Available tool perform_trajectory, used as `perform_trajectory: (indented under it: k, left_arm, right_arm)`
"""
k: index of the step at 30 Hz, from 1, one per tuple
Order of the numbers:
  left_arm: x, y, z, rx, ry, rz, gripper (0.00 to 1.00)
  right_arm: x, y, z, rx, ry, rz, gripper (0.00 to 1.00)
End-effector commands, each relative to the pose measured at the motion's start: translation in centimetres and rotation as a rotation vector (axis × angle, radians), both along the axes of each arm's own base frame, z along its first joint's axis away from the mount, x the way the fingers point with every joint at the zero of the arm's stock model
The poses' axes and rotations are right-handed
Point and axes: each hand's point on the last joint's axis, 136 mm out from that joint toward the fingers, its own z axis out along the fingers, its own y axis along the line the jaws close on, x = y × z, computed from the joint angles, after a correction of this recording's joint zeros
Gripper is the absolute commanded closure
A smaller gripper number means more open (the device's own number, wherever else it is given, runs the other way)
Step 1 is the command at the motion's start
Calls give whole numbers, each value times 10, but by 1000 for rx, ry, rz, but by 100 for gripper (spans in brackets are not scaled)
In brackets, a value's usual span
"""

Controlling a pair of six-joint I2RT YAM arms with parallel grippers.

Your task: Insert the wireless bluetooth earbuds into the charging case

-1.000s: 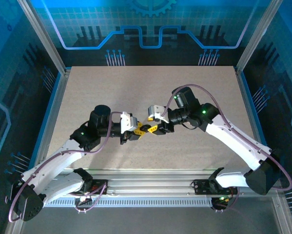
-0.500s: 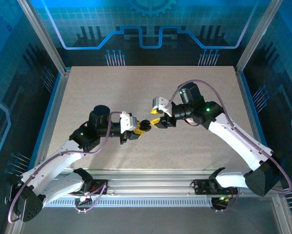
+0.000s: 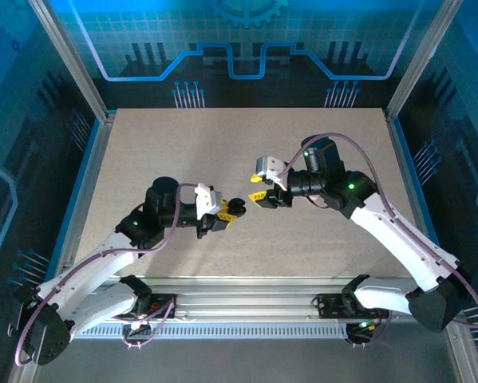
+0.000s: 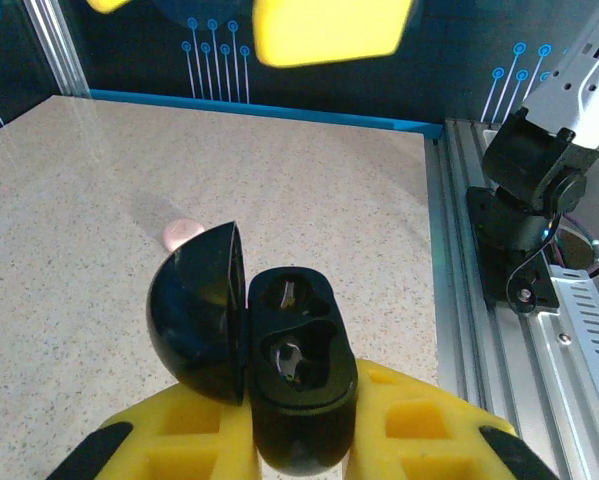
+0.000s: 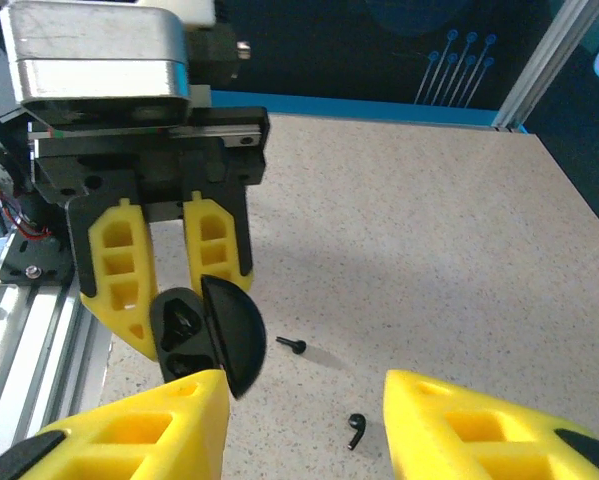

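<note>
Left claw (image 4: 299, 440) pinches open black case (image 4: 289, 380), held off bench (image 5: 429, 250). Right claw (image 5: 304, 430) spread, empty, nearer. Two black earbuds (image 5: 356, 430) on bench, lower centre of frame, below between its fingers, right of case.

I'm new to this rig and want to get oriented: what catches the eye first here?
The open black charging case, clamped in the left gripper mid-table, both wells empty. Facing it, the right gripper stands open, and two black earbuds lie loose on the table nearby.
</note>
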Motion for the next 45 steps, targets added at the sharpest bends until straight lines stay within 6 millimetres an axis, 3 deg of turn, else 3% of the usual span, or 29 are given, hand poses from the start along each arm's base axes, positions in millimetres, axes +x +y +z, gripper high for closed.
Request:
perform_trajectory:
  k: [1,11,19,28,35,45]
  left_arm:
    - [-1,1,10,-33,-19,-1,86]
    - [-1,1,12,-35,-21,-2,86]
    - [-3,2,12,-37,-23,-3,86]
    - [5,5,7,-27,6,54,86]
    - [44,34,-7,-41,135,292,89]
    - [81,92,-22,-96,251,632,89]
  right_arm:
    - [-5,10,-6,-7,13,34,54]
    - [-5,28,-15,-21,35,89,53]
    - [12,27,-23,-51,25,21,54]
    - [14,27,-14,-37,27,9,53]
    - [12,21,-3,-23,35,-31,54]
    - [45,11,-18,23,401,-427,52]
